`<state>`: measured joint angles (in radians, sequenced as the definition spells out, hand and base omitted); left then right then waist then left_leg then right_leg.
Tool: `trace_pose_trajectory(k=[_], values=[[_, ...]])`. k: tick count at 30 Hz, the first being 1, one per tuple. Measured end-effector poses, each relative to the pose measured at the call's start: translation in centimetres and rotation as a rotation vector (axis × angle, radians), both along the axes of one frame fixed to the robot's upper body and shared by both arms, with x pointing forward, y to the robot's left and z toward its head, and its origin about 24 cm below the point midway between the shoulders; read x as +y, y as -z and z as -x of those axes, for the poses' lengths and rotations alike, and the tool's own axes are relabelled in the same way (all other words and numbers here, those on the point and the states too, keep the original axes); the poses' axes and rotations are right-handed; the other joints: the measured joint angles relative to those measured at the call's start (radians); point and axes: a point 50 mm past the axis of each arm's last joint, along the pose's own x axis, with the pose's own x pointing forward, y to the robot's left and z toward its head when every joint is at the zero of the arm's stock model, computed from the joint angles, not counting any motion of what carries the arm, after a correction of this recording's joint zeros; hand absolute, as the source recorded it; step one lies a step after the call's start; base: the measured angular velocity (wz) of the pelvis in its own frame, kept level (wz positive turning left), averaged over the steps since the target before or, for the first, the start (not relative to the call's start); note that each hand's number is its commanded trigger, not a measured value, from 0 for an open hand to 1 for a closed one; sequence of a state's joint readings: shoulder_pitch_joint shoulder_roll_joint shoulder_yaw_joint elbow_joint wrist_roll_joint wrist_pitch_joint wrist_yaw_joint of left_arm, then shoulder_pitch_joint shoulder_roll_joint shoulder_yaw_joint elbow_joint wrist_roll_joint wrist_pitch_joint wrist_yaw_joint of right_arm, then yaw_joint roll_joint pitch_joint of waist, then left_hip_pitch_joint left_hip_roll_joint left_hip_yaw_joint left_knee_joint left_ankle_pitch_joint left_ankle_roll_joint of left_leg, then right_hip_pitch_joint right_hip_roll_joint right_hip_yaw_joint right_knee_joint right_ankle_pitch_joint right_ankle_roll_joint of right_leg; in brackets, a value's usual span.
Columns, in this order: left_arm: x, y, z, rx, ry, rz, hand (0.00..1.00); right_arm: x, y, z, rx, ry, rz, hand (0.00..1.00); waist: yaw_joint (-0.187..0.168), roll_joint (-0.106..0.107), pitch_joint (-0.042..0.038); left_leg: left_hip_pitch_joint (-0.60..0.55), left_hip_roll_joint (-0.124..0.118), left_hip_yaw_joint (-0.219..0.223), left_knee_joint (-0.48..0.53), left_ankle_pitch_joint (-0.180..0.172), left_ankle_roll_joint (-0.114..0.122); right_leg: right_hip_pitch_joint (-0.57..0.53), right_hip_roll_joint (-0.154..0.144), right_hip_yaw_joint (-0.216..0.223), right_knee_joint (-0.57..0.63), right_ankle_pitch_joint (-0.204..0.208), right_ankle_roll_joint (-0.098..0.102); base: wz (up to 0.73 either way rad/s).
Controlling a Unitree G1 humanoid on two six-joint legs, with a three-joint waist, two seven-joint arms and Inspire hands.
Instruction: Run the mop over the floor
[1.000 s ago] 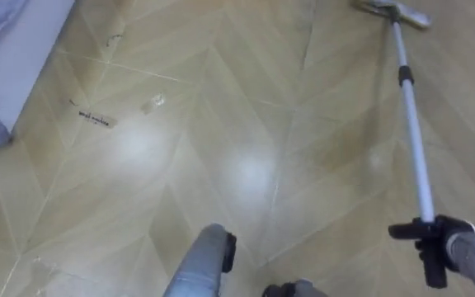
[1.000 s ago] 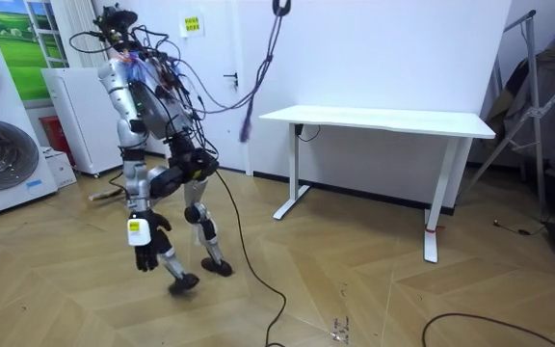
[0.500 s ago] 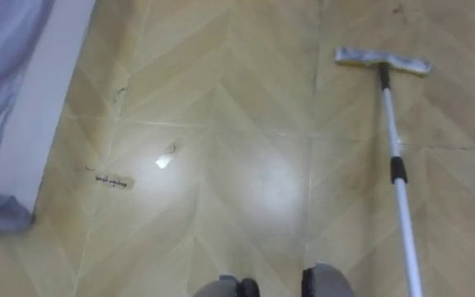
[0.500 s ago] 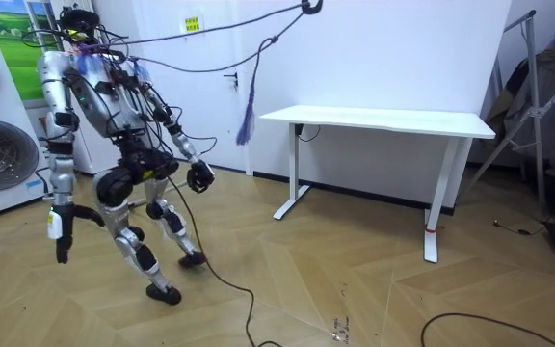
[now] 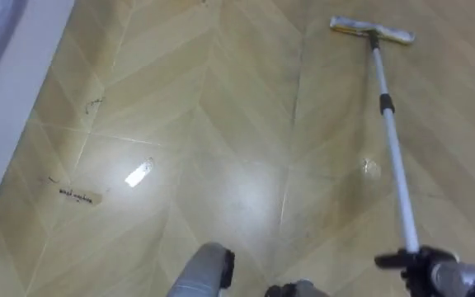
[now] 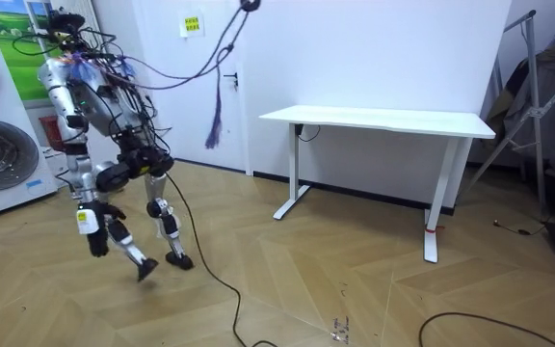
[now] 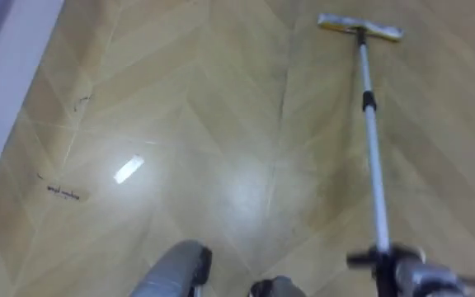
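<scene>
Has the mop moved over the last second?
Yes: the mop has slid forward; its head now lies farther from the white scrap on the floor.

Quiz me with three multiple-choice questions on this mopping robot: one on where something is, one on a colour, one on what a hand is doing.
1. Where is the mop head?
A. In a bucket.
B. On the floor ahead of the robot.
C. Lifted in the air.

2. What colour is the table in the room view?
A. Black.
B. Red.
C. White.

3. What is the right hand doing?
A. Gripping the mop's pole.
B. Hanging open.
C. Pressing on a door.

Answers:
1 B: the flat head lies on the wood floor at the far end of the pole.
2 C: its top and legs are white.
3 A: its fingers curl round the pole's near end.
</scene>
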<state>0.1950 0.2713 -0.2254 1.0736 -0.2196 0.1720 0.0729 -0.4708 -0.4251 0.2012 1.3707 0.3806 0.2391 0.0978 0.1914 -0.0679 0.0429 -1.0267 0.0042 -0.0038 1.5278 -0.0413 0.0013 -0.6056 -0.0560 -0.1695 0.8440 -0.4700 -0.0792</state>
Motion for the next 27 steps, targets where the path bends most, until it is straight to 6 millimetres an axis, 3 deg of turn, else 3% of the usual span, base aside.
trace_pose_trajectory(k=[1, 2, 4, 5, 6, 7, 8, 10, 11, 13, 15, 16, 17, 18, 19, 21, 23, 25, 27], values=[[-0.2, 0.0, 0.3, 0.002, 0.014, 0.019, 0.00, 0.0, 0.1, 0.1, -0.002, 0.016, -0.012, 1.00, 0.011, -0.003, -0.0015, -0.004, 0.027, 0.029, -0.103, -0.054, 0.006, 0.034, 0.006, 0.004, -0.040, -0.004, 0.009, 0.31], [-0.3, 0.0, 0.5, 0.002, 0.013, 0.029, 0.00, 0.0, 0.2, 0.4, 0.000, 0.024, -0.019, 1.00, 0.011, -0.005, -0.0017, 0.013, 0.035, 0.042, -0.195, -0.074, 0.005, 0.053, 0.004, 0.006, -0.060, -0.004, 0.016, 0.34], [-0.4, 0.0, 0.3, 0.002, 0.019, 0.065, 0.00, 0.0, 1.5, 2.5, 0.030, 0.038, -0.049, 1.00, 0.007, 0.015, -0.0059, 0.168, 0.035, 0.058, -0.700, -0.122, 0.013, 0.143, -0.009, 0.001, -0.163, -0.005, 0.051, 0.29], [-0.2, 0.0, 0.2, 0.004, 0.017, 0.065, 0.00, 0.1, 2.1, 3.5, 0.047, 0.044, -0.056, 1.00, 0.001, 0.018, -0.0085, 0.203, 0.028, 0.069, -0.773, -0.156, 0.021, 0.162, -0.022, -0.004, -0.175, -0.011, 0.061, 0.69], [-0.1, 0.0, -0.5, 0.003, 0.016, 0.061, 0.00, -0.1, 3.3, 6.1, 0.105, 0.062, -0.065, 1.00, -0.026, 0.029, -0.0193, 0.229, -0.006, 0.088, -0.802, -0.197, 0.070, 0.172, -0.051, 0.009, -0.139, -0.033, 0.076, 1.01], [-0.2, -0.1, -2.6, -0.039, 0.031, 0.058, 0.00, -0.2, 4.4, 9.2, 0.186, 0.094, -0.069, 1.00, -0.032, 0.041, -0.0210, 0.237, -0.025, 0.119, -0.787, -0.230, 0.104, 0.126, -0.075, 0.053, -0.012, -0.024, 0.089, 1.04], [-0.3, -0.1, -3.4, -0.062, 0.031, 0.056, 0.00, -0.2, 4.9, 10.7, 0.229, 0.113, -0.072, 1.00, -0.034, 0.046, -0.0224, 0.246, -0.029, 0.140, -0.779, -0.245, 0.116, 0.098, -0.085, 0.073, 0.059, -0.003, 0.099, 0.62], [-1.1, -0.4, -6.1, -0.159, 0.009, 0.044, 0.00, 0.2, 6.1, 14.9, 0.354, 0.140, -0.051, 1.00, -0.035, 0.084, -0.0392, 0.280, -0.042, 0.143, -0.764, -0.293, 0.136, 0.002, -0.073, 0.141, 0.228, 0.124, 0.121, 0.00], [-1.3, -0.4, -6.5, -0.174, 0.003, 0.040, 0.00, 0.2, 6.2, 15.3, 0.363, 0.140, -0.042, 1.00, -0.043, 0.090, -0.0379, 0.291, -0.054, 0.126, -0.772, -0.293, 0.136, -0.020, -0.071, 0.149, 0.246, 0.128, 0.119, -0.31], [-2.3, -0.3, -7.2, -0.206, -0.002, 0.031, 0.00, 0.3, 6.6, 17.1, 0.396, 0.137, 0.009, 1.00, -0.085, 0.148, -0.0306, 0.341, -0.094, 0.005, -0.794, -0.294, 0.133, -0.101, -0.041, 0.170, 0.259, 0.117, 0.112, -0.19], [-2.5, -0.2, -6.9, -0.201, -0.008, 0.024, 0.00, 1.3, 7.1, 18.6, 0.441, 0.139, 0.022, 1.00, -0.095, 0.158, -0.0349, 0.376, -0.112, -0.052, -0.811, -0.299, 0.123, -0.161, -0.030, 0.170, 0.199, 0.123, 0.106, -0.34], [-2.4, 0.0, -6.1, -0.180, -0.014, 0.020, 0.00, 2.4, 7.6, 19.1, 0.458, 0.133, 0.010, 1.00, -0.106, 0.156, -0.0349, 0.384, -0.126, -0.088, -0.795, -0.303, 0.117, -0.180, -0.031, 0.177, 0.099, 0.129, 0.101, -0.43], [-2.4, 0.0, -5.8, -0.169, -0.017, 0.019, 0.00, 3.0, 7.9, 19.3, 0.463, 0.130, 0.003, 1.00, -0.110, 0.153, -0.0342, 0.385, -0.128, -0.092, -0.777, -0.308, 0.107, -0.177, -0.030, 0.183, 0.032, 0.137, 0.104, -0.28], [-2.3, 0.2, -4.9, -0.142, -0.022, 0.016, 0.00, 4.1, 8.3, 19.7, 0.470, 0.122, -0.008, 1.00, -0.119, 0.143, -0.0296, 0.375, -0.134, -0.090, -0.729, -0.332, 0.065, -0.161, -0.034, 0.182, -0.068, 0.182, 0.112, -0.25], [-2.9, 0.5, -4.2, -0.117, -0.027, 0.032, 0.00, 4.4, 8.4, 19.5, 0.463, 0.120, -0.011, 1.00, -0.119, 0.152, -0.0280, 0.371, -0.112, -0.081, -0.710, -0.363, 0.038, -0.151, -0.031, 0.137, -0.069, 0.167, 0.103, -0.21], [-3.2, 0.6, -3.7, -0.100, -0.036, 0.046, 0.00, 4.8, 8.4, 18.5, 0.437, 0.128, -0.033, 1.00, -0.119, 0.158, -0.0292, 0.375, -0.084, -0.074, -0.714, -0.368, 0.031, -0.141, -0.032, 0.078, -0.072, 0.173, 0.090, 0.03], [-3.0, 0.6, -3.5, -0.085, -0.041, 0.043, 0.00, 4.7, 8.2, 16.8, 0.415, 0.131, -0.052, 1.00, -0.106, 0.141, -0.0256, 0.398, -0.062, -0.073, -0.714, -0.369, 0.028, -0.117, -0.024, 0.054, -0.069, 0.169, 0.077, 0.17], [-1.6, 0.4, -2.7, -0.073, -0.078, 0.017, 0.00, 3.1, 6.8, 12.6, 0.341, 0.127, -0.062, 1.00, -0.061, 0.086, -0.0242, 0.404, -0.048, -0.063, -0.650, -0.370, 0.020, -0.090, -0.003, 0.044, -0.064, 0.130, 0.038, -0.26], [-0.6, 0.2, -2.1, -0.064, -0.087, -0.008, 0.00, 0.8, 4.7, 8.6, 0.230, 0.106, -0.013, 1.00, -0.041, 0.070, -0.0156, 0.362, -0.027, -0.084, -0.529, -0.368, 0.016, -0.084, 0.005, 0.013, -0.043, 0.104, 0.021, -0.17]])
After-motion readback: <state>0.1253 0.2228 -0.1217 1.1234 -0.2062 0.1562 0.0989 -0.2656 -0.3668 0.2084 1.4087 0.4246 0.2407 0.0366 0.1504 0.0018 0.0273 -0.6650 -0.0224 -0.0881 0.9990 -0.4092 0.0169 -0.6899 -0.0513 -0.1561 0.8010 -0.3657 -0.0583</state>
